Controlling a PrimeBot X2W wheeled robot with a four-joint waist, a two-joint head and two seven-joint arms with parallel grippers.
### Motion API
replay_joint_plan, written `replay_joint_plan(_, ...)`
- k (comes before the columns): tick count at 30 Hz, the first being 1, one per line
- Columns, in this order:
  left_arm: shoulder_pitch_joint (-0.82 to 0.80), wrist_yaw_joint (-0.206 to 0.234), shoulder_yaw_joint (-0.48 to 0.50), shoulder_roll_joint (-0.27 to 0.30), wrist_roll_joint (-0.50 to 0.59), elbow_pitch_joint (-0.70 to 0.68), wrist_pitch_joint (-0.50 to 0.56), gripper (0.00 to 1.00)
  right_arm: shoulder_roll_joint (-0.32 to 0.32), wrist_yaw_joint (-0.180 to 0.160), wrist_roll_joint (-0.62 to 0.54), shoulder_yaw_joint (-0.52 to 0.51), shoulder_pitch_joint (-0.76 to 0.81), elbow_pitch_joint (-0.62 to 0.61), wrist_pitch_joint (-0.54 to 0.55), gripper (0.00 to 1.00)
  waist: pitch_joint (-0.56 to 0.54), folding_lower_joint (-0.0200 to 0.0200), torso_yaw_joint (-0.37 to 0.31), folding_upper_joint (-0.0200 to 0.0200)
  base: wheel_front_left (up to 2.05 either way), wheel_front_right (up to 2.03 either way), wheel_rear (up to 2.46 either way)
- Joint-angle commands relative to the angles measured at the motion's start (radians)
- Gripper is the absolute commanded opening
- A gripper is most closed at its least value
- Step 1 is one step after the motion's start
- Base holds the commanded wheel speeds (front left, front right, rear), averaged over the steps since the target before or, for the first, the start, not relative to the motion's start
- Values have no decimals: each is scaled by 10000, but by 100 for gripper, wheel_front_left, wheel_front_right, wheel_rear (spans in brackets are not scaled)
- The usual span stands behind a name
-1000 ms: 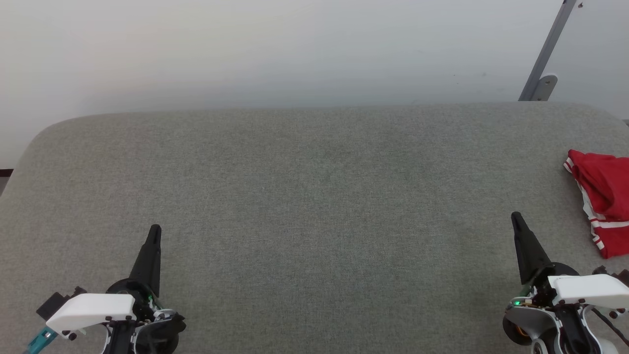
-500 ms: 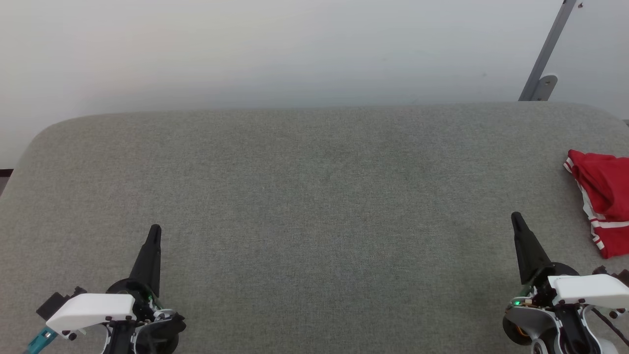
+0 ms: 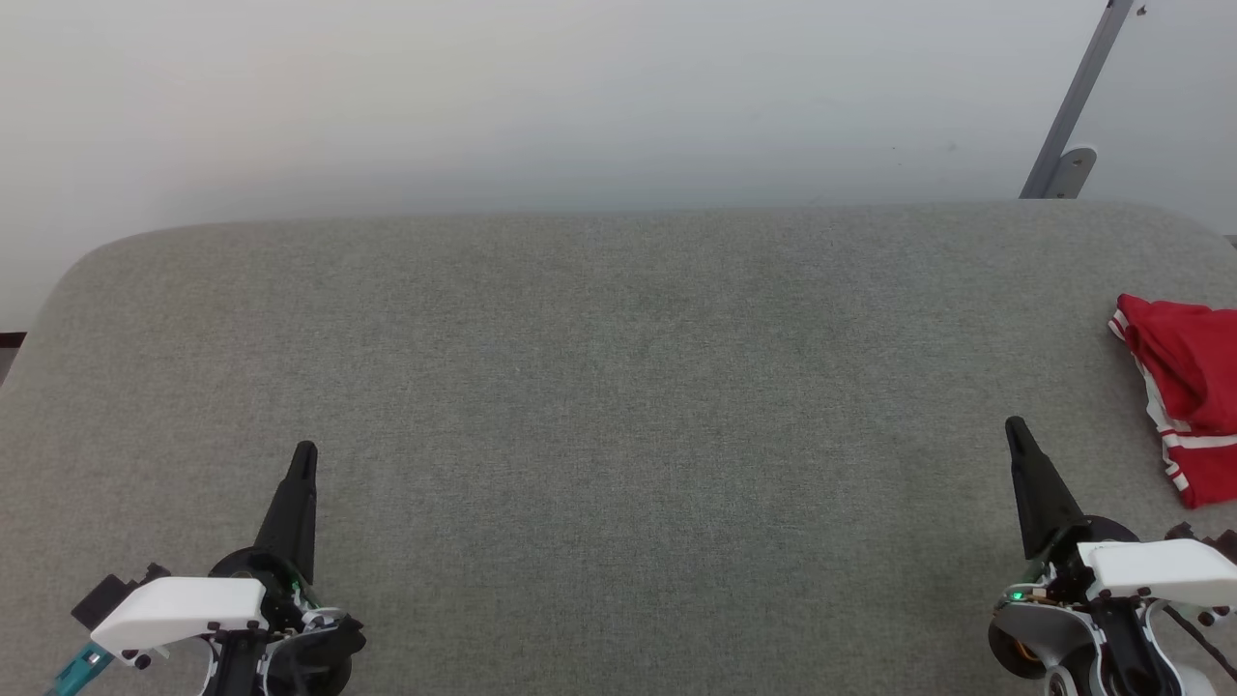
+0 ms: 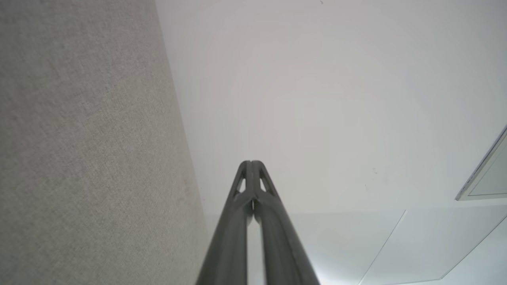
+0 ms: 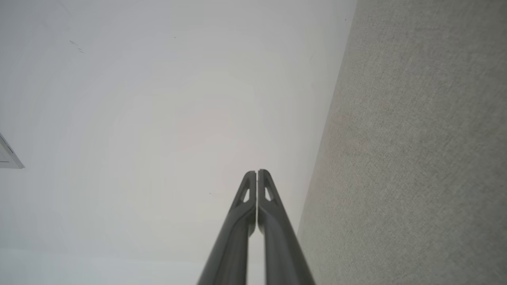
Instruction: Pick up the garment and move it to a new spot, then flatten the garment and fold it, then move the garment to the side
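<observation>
Though the garment is cut off, left hand and right hand are closed.

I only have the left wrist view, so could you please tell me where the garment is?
Observer: The garment lies folded at the table's right edge, cut off by the head view's border.
Operator: Is the right gripper on it?
Observer: No, the right gripper is shut, left of the garment and apart from it.
Operator: Where is my left gripper relative to it?
Observer: The left gripper is at the head view's lower left, across the table from the garment.
</observation>
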Motion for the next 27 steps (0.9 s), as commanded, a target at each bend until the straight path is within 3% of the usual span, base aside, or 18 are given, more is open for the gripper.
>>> replay_joint_plan(1, -117, -53, 17, 14, -27, -1, 9, 0, -16, -3, 39, -5, -50, 19, 30, 0, 0, 0, 0, -1, 0, 0, 0)
replay_joint_plan(27, -117, -54, 14, 14, -30, -1, 7, 0, -16, -3, 40, -7, -50, 19, 29, 0, 0, 0, 0, -1, 0, 0, 0)
